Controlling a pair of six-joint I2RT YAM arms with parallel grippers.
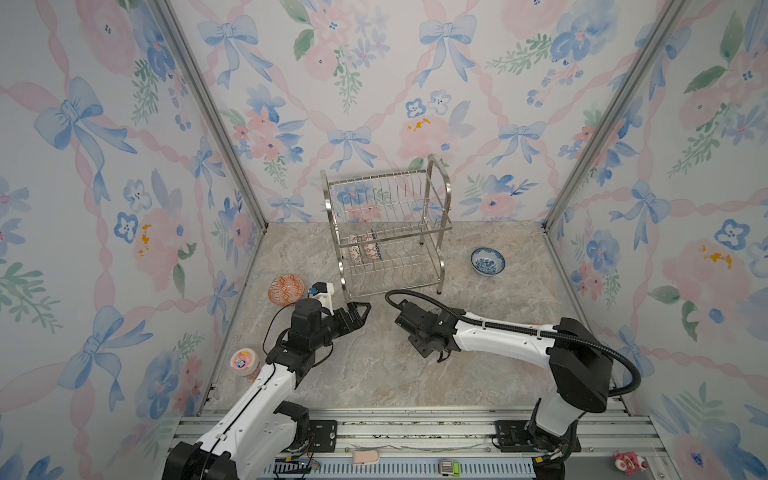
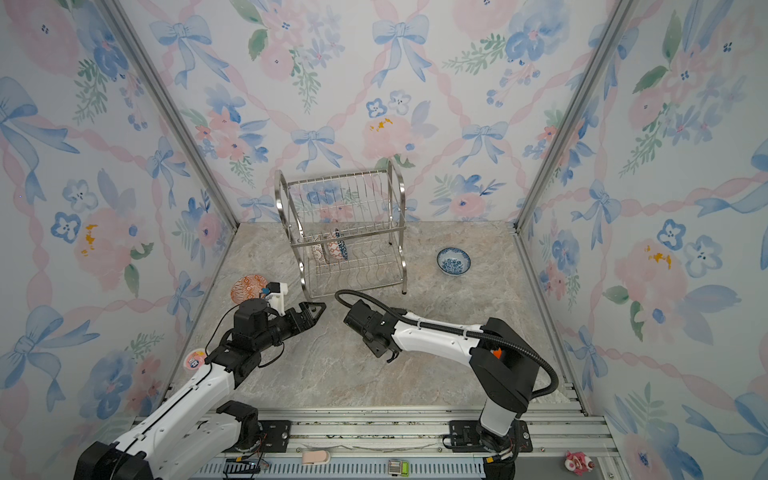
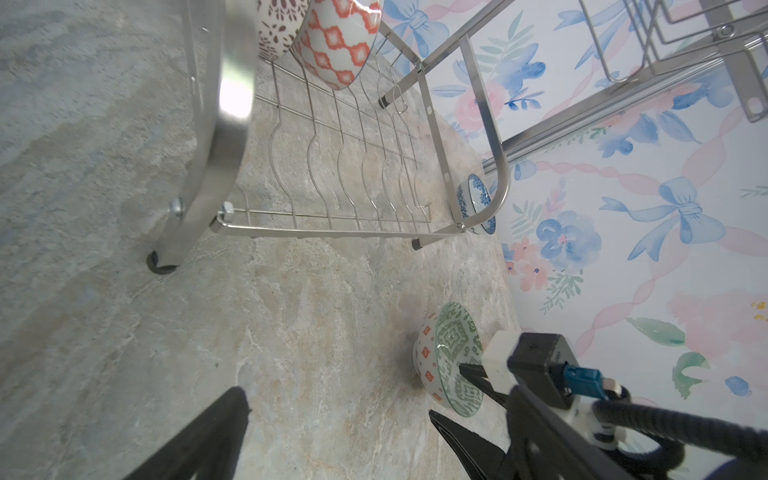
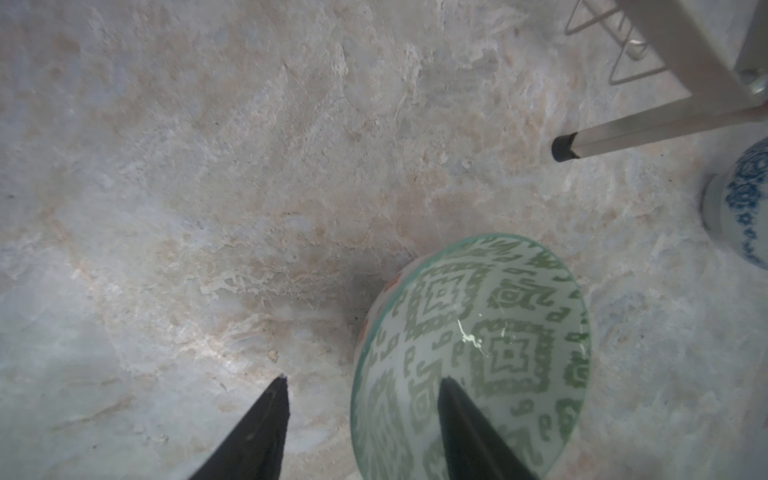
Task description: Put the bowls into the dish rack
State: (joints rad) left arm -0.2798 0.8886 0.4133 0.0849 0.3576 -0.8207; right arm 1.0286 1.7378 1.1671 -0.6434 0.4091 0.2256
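One rack (image 3: 224, 137) holds at least two bowls (image 3: 336, 41); three more sit out. Right gripper (image 4: 365, 377), half parted, straddles the green bowl's (image 4: 478, 332) rim; left gripper (image 3: 334, 401) spread wide, empty

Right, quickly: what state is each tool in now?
Left tool: open, empty.
Right tool: open, astride the rim of the green bowl, not gripping.

dish rack (image 3: 232, 104): polished steel tube and wire, mirror-bright | green-patterned bowl (image 4: 478, 332): glazed ceramic, glossy, glinting | blue-white bowl (image 1: 488, 261): glazed, smooth | tabletop (image 1: 374, 374): marbled stone look, matt | walls (image 1: 374, 83): printed floral paper, matt
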